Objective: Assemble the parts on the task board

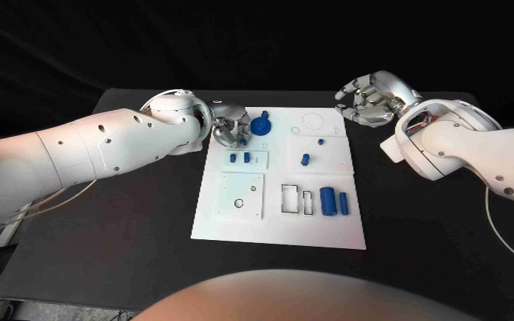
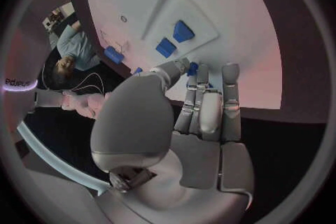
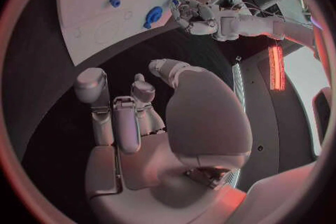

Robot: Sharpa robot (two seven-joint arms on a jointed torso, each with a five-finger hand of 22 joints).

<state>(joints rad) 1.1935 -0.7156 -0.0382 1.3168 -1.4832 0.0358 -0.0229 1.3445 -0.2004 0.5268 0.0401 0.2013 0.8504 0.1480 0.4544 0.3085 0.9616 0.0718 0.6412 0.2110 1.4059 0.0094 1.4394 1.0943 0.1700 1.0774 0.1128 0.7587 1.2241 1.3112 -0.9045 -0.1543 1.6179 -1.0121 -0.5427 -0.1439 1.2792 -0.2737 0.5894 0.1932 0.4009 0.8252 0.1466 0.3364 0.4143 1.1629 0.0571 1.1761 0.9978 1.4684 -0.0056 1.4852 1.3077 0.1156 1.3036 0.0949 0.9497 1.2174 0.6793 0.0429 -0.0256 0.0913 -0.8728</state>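
Head view first: the left hand (image 1: 227, 129) sits over the far left corner of the task board (image 1: 281, 233), its silver fingers curled downward beside a round blue part (image 1: 261, 125) with a small upright stub on top. The fingertips lie just left of that part, close to it; whether they actually pinch it cannot be told, since the hand hides the contact. From the left wrist view the same hand (image 2: 199, 109) shows its fingers (image 2: 229, 95) held close together and reaching toward the board's edge, with a scrap of blue (image 2: 192, 69) showing at their tips.

Outward from there, two small blue blocks (image 1: 240, 157) stand side by side on a raised white square just nearer than the left hand. A small blue peg (image 1: 320, 142) and a short blue cylinder (image 1: 305, 160) sit on the square plate to the right of them. Nearer still, two longer blue cylinders (image 1: 334, 202) lie parallel in the board's near right area, beside an empty rectangular slot (image 1: 290, 198).

The right hand (image 1: 366, 98) hovers off the board, above the black table (image 1: 128, 254) past the far right corner, well apart from every part. Its fingers are loosely bent and spread, grasping nothing; the right wrist view shows that hand (image 3: 154, 117) the same way, over bare dark table.
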